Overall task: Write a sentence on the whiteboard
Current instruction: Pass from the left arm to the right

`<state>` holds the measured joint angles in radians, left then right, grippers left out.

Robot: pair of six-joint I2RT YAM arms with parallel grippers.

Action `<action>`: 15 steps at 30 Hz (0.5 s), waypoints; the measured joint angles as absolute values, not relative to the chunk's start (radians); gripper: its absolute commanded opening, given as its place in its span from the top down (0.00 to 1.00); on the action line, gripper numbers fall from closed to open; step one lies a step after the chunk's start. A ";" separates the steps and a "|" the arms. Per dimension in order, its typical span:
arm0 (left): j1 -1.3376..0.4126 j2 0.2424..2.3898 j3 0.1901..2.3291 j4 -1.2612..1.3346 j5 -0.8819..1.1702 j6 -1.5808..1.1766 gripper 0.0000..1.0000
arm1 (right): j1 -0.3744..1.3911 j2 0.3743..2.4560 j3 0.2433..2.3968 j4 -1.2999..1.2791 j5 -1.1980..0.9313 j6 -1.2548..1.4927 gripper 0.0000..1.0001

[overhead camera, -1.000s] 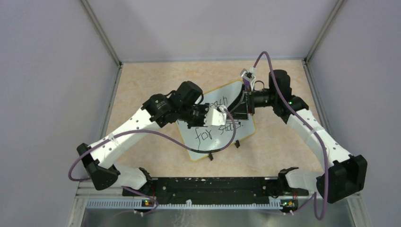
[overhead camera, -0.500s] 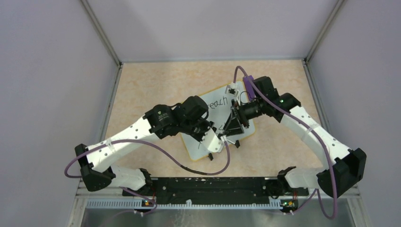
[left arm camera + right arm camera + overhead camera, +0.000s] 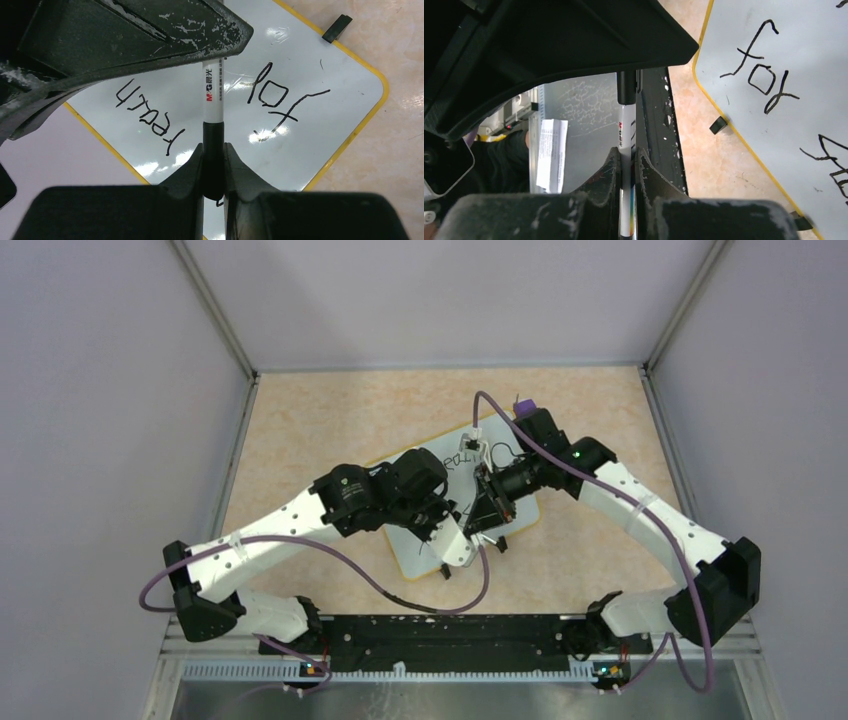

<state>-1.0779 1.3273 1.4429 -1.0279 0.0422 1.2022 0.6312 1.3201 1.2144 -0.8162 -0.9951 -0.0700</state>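
Clamping marker (image 3: pixel 212 95): left gripper (image 3: pixel 214 150), right gripper (image 3: pixel 626 156)

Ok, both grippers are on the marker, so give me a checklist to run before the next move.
1. Left gripper shut on the black end of the marker: ok.
2. Right gripper shut on the white barrel: ok.
3. Marker straight between the two grips: ok.
4. Black end is a fully seated cap: cannot tell.
5. Sentence finished: cannot tell; only "reach" and "for" read clearly.
6. Whiteboard below both arms: ok.
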 measured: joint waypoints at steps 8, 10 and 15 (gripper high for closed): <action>-1.079 1.326 1.422 -0.987 -0.003 1.134 0.17 | 0.631 1.322 1.219 -0.815 -0.980 -0.059 1.00; -1.073 1.324 1.422 -0.981 -0.001 1.110 0.07 | 0.629 1.322 1.219 -0.804 -0.972 -0.053 1.00; -1.019 1.322 1.472 -0.975 0.066 1.003 0.01 | 0.543 1.301 1.218 -0.760 -0.975 -0.015 1.00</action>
<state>-1.0195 1.3224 1.4715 -0.9752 0.0658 1.0031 0.5430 1.3014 1.2182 -0.7605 -0.9752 -0.0154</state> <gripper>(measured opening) 0.981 0.052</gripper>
